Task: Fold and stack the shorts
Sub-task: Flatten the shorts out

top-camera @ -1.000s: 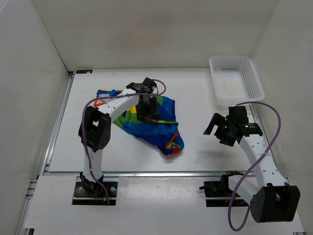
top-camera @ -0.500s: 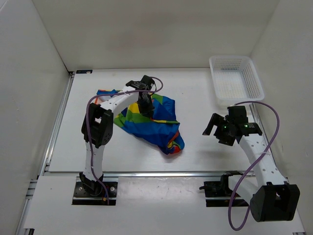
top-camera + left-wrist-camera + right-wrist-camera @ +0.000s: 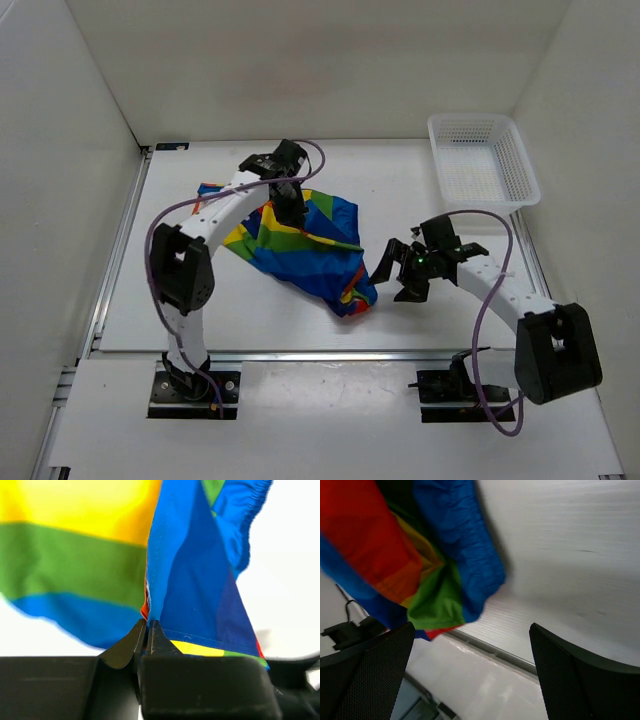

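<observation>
Left pincer (image 3: 148, 626): just clamped a blue fold of the shorts (image 3: 305, 255).
Right pincer (image 3: 397, 275): open, moved in close; you can start spreading.

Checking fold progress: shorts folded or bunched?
Bunched, not folded: the shorts lie in a crumpled heap, one edge pinched in the shut left gripper.

White mesh basket (image 3: 484, 160) at table (image 3: 180, 290) far right corner.

basket (image 3: 471, 119) blocks far right corner; shorts (image 3: 300, 252) occupy centre.
</observation>
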